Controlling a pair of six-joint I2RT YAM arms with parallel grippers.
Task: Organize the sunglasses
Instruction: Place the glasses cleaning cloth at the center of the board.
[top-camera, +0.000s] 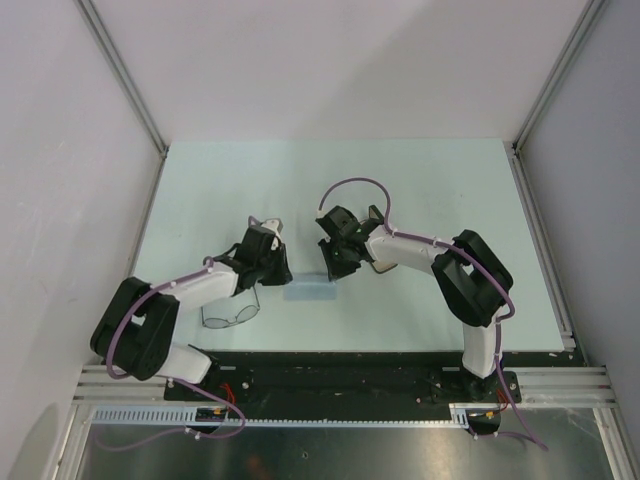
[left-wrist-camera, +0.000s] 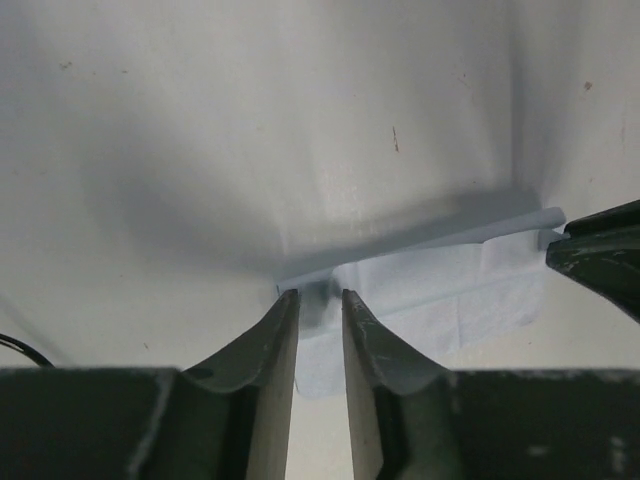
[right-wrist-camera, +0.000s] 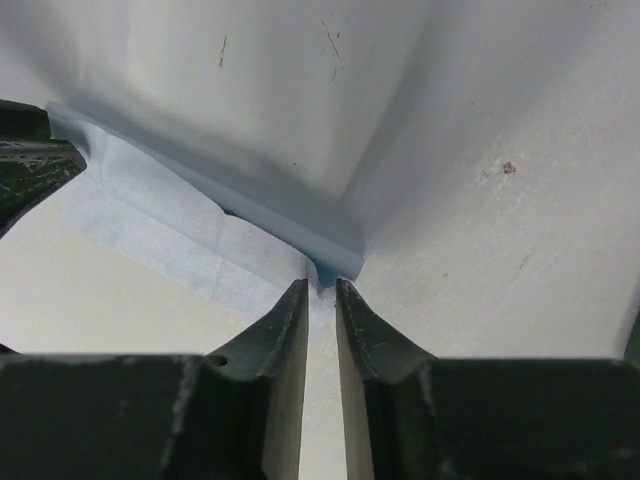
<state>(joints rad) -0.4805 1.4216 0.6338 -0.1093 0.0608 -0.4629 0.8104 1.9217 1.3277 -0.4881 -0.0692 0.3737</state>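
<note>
The sunglasses (top-camera: 232, 316), thin dark wire frames, lie on the table near its front edge, beside my left arm and clear of both grippers. A pale blue cloth (top-camera: 310, 291) lies folded into a narrow strip between the grippers. My left gripper (top-camera: 283, 277) is at its left end. In the left wrist view the jaws (left-wrist-camera: 320, 296) stand nearly closed, with a corner of the cloth (left-wrist-camera: 450, 290) between the tips. My right gripper (top-camera: 333, 274) is at the right end. Its jaws (right-wrist-camera: 321, 284) are nearly closed on the other corner of the cloth (right-wrist-camera: 150, 215).
The pale table (top-camera: 420, 190) has metal rails along its left and right edges and plain walls around it. The black base rail (top-camera: 330, 375) runs along the front. Each wrist view shows the other gripper's dark finger at its edge.
</note>
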